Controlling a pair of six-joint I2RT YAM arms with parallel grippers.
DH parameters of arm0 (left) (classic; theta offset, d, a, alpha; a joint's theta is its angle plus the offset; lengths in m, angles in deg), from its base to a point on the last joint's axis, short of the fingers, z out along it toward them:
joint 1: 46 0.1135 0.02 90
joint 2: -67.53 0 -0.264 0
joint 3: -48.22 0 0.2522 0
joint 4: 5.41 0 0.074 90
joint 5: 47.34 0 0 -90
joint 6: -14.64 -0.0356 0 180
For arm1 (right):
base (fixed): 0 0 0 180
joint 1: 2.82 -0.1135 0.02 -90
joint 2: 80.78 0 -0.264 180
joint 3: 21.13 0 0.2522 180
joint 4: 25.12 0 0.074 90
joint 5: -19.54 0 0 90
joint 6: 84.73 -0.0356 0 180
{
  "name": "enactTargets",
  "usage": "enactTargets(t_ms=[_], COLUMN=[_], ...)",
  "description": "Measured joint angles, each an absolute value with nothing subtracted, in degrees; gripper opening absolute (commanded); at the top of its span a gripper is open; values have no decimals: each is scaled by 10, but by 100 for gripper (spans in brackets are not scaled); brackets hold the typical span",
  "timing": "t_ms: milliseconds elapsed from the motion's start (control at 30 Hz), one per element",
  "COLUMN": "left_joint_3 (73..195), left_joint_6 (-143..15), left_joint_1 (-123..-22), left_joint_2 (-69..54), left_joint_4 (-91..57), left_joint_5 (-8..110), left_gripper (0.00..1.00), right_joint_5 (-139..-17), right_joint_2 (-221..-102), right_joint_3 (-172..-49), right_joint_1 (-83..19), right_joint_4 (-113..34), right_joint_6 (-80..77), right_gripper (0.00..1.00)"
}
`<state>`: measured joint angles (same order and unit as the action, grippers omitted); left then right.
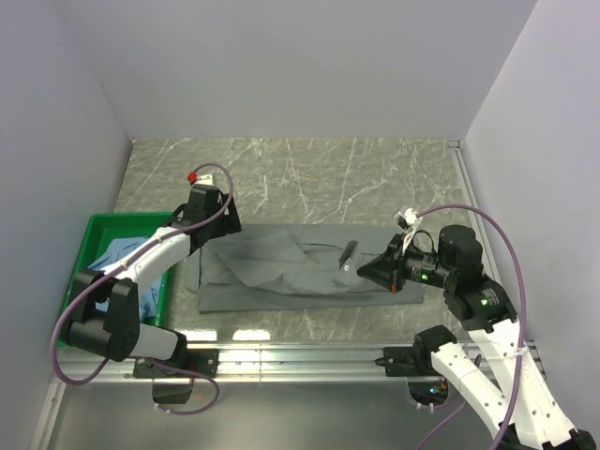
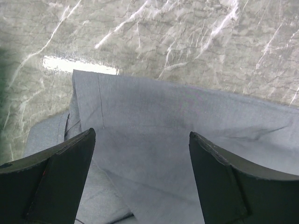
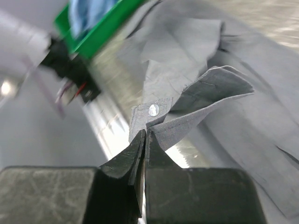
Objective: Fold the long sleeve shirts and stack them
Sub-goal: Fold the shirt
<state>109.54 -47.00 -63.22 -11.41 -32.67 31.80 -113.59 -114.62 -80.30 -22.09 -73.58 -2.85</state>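
While the right claw (image 3: 144, 138) pinches the cuff (image 3: 150, 112) of the grey shirt (image 1: 272, 281), cloth sags limp. Left claw (image 2: 141, 137) stands wide, empty; hems likely grip best.

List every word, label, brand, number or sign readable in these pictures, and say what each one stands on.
None can be read.
No writing shows on the grey shirt, the blue shirt, the green bin or the table.
The left arm and right arm show no legible markings.
The button on the grey cuff is too blurred to tell.
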Motion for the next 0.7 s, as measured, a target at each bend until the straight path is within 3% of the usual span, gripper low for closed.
enactTargets(t_ms=[367, 700], left_joint_3=[1095, 1096], left_joint_6=[-470, -462], left_joint_1=[-632, -632], left_joint_2=[-115, -123], left_joint_4=[-335, -335], left_joint_5=[325, 354], left_gripper=[87, 74], right_joint_5=[-1249, -1251], right_joint_2=[-1155, -1217], right_joint_3=[-804, -826], right_joint_1=[-235, -302], right_joint_4=[-776, -745], right_joint_6=[49, 32], right_gripper=[0, 0])
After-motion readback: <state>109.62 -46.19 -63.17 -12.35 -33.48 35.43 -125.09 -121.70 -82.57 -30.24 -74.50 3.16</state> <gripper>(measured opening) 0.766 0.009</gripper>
